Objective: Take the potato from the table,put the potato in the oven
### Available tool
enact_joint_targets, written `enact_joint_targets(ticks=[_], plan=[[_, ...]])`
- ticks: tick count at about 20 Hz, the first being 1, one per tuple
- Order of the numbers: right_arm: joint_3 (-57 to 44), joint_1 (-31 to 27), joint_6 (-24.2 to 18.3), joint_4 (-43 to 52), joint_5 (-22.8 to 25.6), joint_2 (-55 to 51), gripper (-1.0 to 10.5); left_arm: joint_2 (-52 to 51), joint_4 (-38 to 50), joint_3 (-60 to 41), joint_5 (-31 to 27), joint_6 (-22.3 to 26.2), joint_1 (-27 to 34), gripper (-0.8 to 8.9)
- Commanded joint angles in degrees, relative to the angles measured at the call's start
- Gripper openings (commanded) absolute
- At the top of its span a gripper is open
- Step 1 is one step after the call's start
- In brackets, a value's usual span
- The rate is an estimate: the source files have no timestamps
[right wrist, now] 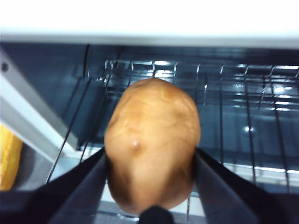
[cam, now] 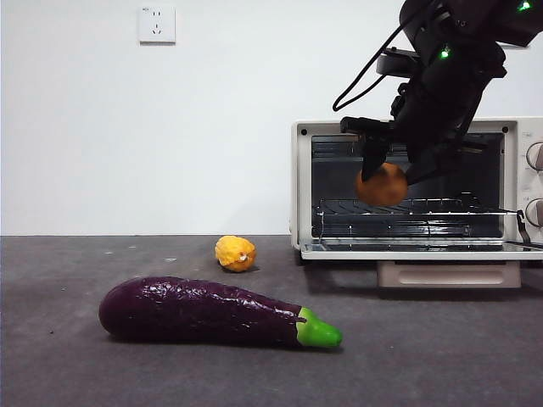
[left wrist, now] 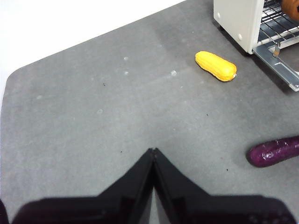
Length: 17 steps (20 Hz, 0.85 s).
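My right gripper [cam: 383, 175] is opening around the orange-brown potato [cam: 381, 186], letting it go at the open oven [cam: 301, 182], above its wire rack [cam: 399, 206]. In the right wrist view the potato [right wrist: 153, 142] sits between both jaws, with the rack [right wrist: 243, 98] and dark oven cavity just beyond it. The oven door [cam: 424, 250] is folded down flat. My left gripper [left wrist: 153, 151] is shut with nothing in it, hovering over bare table [left wrist: 93, 121] far from the oven [left wrist: 236, 21].
A long purple eggplant [cam: 208, 312] lies on the table at the front left. A small bumpy yellow lump [cam: 235, 253] rests near the oven's left corner, seen as the yellow lump [left wrist: 216, 66] in the left wrist view. Two knobs [cam: 535, 156] sit at the oven's right.
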Motion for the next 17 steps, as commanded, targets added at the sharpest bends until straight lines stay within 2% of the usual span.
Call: enact_joint_targets(ticks=[1,4,8,12,17], plan=[[0.3,-0.4,0.7,0.7,0.2,0.3,3.3,0.4,1.6,0.0,-0.1,0.7,-0.2,-0.05],[0.9,-0.4,0.5,0.8,0.2,0.3,5.5,0.9,2.0,0.0,-0.1,0.9,-0.2,-0.05],[5.0,-0.4,0.6,-6.5,0.2,0.3,5.5,2.0,2.1,0.0,-0.1,0.9,-0.2,-0.05],[12.4,-0.3,0.6,-23.0,-0.3,-0.8,5.4,4.5,4.6,0.0,-0.1,3.2,-0.2,-0.05],[16.0,-0.3,0.6,-34.0,-0.4,-4.0,5.4,8.6,9.3,0.0,1.8,4.9,-0.2,-0.05]])
